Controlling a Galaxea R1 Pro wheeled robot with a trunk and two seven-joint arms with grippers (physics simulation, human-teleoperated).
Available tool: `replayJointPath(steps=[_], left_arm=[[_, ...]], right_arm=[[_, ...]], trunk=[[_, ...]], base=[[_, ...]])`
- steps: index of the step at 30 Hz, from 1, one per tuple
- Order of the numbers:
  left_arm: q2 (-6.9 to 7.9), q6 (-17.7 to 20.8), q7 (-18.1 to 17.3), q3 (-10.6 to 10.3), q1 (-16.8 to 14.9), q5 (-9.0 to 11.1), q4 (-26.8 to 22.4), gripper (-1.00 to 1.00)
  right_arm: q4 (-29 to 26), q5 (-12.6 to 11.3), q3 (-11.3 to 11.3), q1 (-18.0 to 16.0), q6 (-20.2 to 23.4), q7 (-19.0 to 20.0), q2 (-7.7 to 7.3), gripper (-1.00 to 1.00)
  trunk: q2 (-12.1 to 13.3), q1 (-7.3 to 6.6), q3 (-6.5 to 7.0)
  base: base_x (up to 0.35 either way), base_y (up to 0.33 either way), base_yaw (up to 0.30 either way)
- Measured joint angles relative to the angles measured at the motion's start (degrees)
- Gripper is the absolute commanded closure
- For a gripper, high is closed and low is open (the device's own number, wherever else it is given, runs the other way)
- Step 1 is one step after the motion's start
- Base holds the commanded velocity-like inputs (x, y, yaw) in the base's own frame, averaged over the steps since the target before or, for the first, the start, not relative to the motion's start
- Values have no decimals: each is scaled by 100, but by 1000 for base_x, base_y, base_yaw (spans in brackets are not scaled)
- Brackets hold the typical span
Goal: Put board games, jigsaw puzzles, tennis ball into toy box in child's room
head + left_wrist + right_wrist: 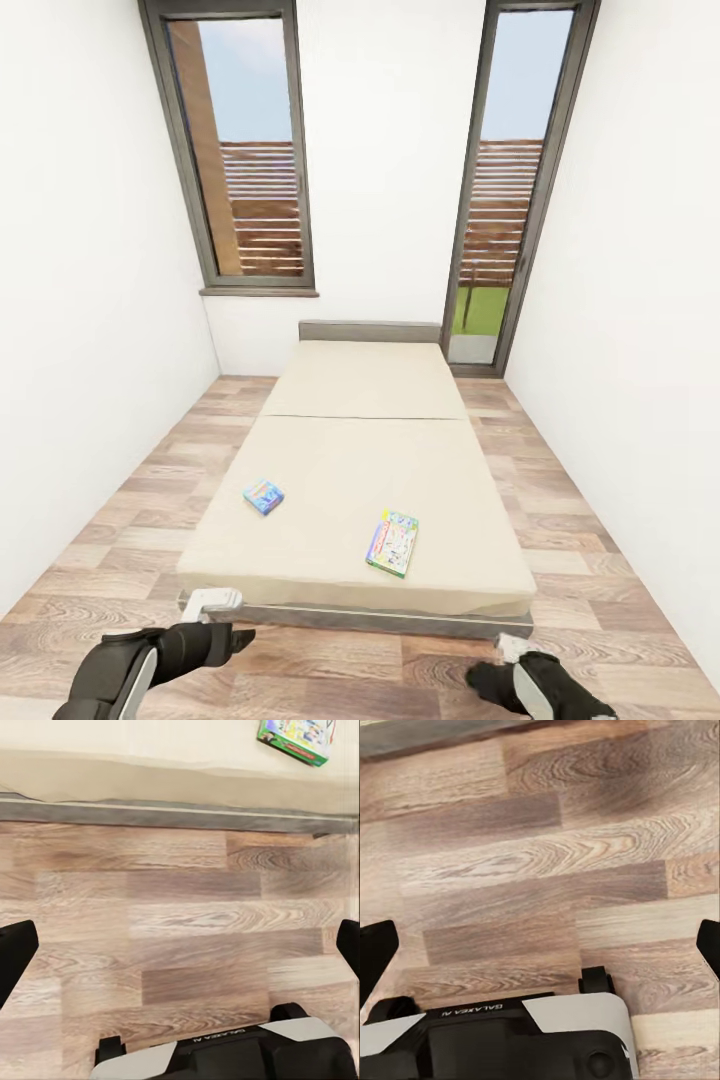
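While both arms hang low over the wood-plank floor (330, 660) with jaws spread and empty, the white-blue-green flat game box (392, 542) lies ahead near the beige bed's (400, 450) foot edge, long axis running away, seemingly nearer the right gripper (510, 652) than the left gripper (215, 603).

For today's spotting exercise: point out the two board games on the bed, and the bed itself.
Light-blue board game (264, 496), head view, lid centre.
White-green board game (393, 542), head view, lid centre.
Bed (350, 460), head view, bare mattress.
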Motion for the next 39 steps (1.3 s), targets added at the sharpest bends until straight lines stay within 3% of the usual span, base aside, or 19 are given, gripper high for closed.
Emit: replayJointPath(steps=[4,6,15,19,22,26,29,35,39], left_arm=[[27,27,-292,20,0,-2,-23,-100],[39,31,-336,35,0,-3,-29,-100],[40,21,-384,51,-6,-2,-41,-100],[42,31,-380,52,-8,-6,-37,-100],[2,41,-346,49,-129,-19,-23,-100],[-60,45,-210,28,-466,-49,234,-100],[-138,47,140,-6,-624,-63,540,-100],[-206,15,902,-24,-700,-49,755,-100],[-226,-9,1048,-25,-708,-59,933,-100]], right_arm=[[-1370,-44,-193,6,611,-3,5,-100],[-1654,-47,-236,13,723,-7,9,-100],[-2074,-58,-291,4,984,5,18,-100],[-2642,-64,-270,14,1112,10,71,-100],[-3423,-70,-252,18,1580,12,261,-100],[-4549,-66,-226,26,2242,-5,632,-100],[-5281,-22,-214,24,2505,-31,926,-100],[-5794,-6,-225,19,2641,-49,1113,-100],[-5800,-13,-217,21,2594,-63,1155,-100]], trunk=[[0,0,-1],[0,0,-1],[0,0,-1],[0,0,-1],[0,0,-1],[0,0,-1],[0,0,-1],[1,0,-1],[1,0,-1]], base=[[0,0,0],[0,0,0],[0,0,0],[0,0,0],[0,0,0],[0,0,0],[0,0,0],[0,0,0],[0,0,0]])
